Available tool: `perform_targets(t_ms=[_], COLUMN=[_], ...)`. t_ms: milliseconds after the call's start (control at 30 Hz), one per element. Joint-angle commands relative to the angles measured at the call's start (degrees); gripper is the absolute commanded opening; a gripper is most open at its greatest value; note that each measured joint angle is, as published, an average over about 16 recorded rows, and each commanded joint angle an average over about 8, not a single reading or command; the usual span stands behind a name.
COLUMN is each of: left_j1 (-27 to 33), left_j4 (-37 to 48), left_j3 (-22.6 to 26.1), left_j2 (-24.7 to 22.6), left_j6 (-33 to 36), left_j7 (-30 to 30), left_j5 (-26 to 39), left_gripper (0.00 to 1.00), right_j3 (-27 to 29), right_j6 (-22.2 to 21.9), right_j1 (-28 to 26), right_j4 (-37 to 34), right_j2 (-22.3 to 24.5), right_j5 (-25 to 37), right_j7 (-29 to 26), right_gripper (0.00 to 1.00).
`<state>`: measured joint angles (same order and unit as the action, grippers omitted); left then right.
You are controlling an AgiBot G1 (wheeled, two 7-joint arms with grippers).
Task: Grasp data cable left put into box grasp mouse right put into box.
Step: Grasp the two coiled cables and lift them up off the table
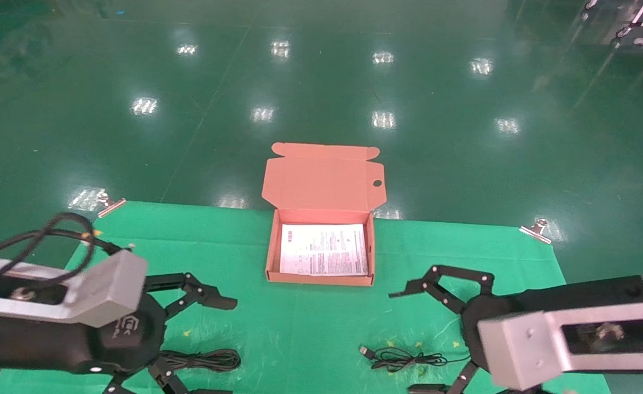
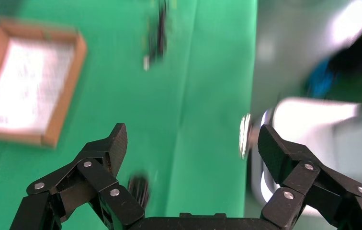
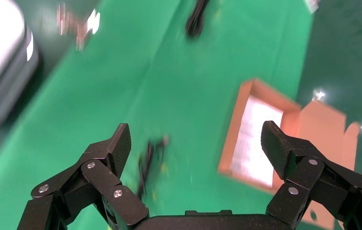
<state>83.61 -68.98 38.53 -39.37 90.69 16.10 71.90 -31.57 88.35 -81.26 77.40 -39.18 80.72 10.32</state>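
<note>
With both pincers spread empty, I should lower my left gripper [image 1: 190, 339] squarely over the data cable [image 1: 203, 359] lying just beneath it, near the open box [image 1: 321, 279].

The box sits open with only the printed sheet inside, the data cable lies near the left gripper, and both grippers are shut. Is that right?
Not quite: both grippers are open. The left gripper and right gripper show jaws spread wide in their wrist views. The rest holds in the head view: the box is open with only the printed sheet inside, and the data cable lies near the left gripper.
</note>
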Motion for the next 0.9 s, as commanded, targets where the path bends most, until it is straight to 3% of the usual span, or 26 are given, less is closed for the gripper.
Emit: perform_targets(t_ms=[33,433,900], left_j1=[1.6,8.7,5.6], left_j4=[0.2,1.0,4.0], left_j3=[2.3,15.6,20.3], left_j2=[-0.4,-6.3,-11.2], left_j6=[0.1,-1.5,-9.6], left_j7=[-0.1,0.0,2.4], left_j5=[2.6,19.8,31.8], left_gripper=[1.0,1.0,1.0], right_j3=[-1.8,-9.3,-12.6], right_j6=[-0.1,-5.6,-12.4], right_j1=[-1.4,-1.2,3.3], right_j4=[0.1,0.2,-0.4], right_j2=[-0.6,-5.2,-8.3], right_j5=[2.8,19.6,30.6], right_j7=[1.9,7.9,4.2], right_gripper=[1.0,1.0,1.0])
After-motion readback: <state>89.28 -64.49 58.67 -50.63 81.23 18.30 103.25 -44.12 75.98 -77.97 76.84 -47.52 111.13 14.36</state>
